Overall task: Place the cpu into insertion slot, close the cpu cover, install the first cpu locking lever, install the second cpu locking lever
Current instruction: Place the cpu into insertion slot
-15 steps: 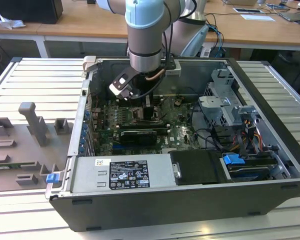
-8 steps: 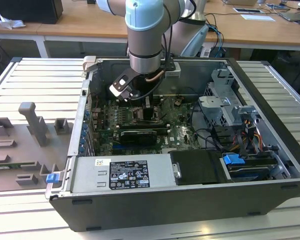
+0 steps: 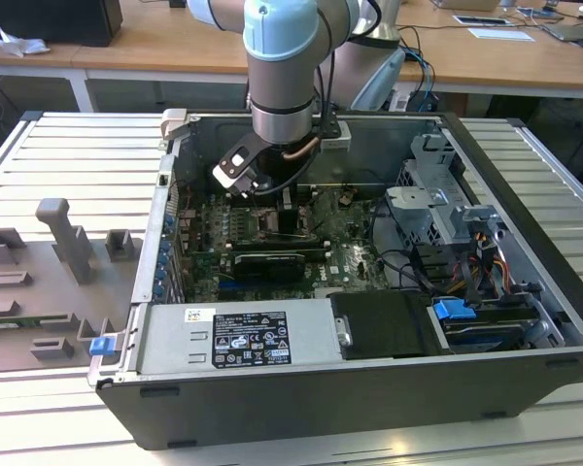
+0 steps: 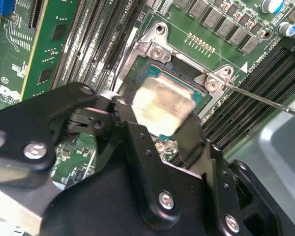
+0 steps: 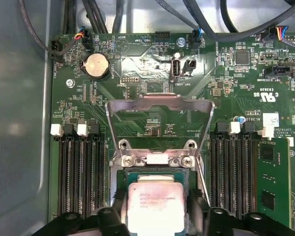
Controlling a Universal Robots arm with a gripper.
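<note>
Entry: the arm reached down into the open computer case (image 3: 539, 233), with the gripper (image 4: 156, 114) directly over the insertion slot (image 4: 182, 75).

- The gripper was closed narrowly on the cpu (image 4: 162, 103). Its black fingers (image 4: 191, 135) pressed against two opposite edges of the chip, as seen in both wrist views.
- The cpu was metal face up, between the fingers and just above the insertion slot, overlapping most of its opening. It looked slightly tilted against the slot's rim. I could not tell whether its underside touched the slot.
- The cpu cover (image 5: 160, 101) was swung open and stood up from the hinge edge of the insertion slot, its window showing green motherboard (image 5: 137, 64) behind.
- A thin wire lever (image 4: 265, 101) angled away from one corner of the insertion slot, not latched.
- Long black memory slots (image 5: 81, 172) flanked the insertion slot on two sides.
- A coin cell (image 5: 97, 65) lay beyond the raised cover, well apart from the insertion slot.
</note>
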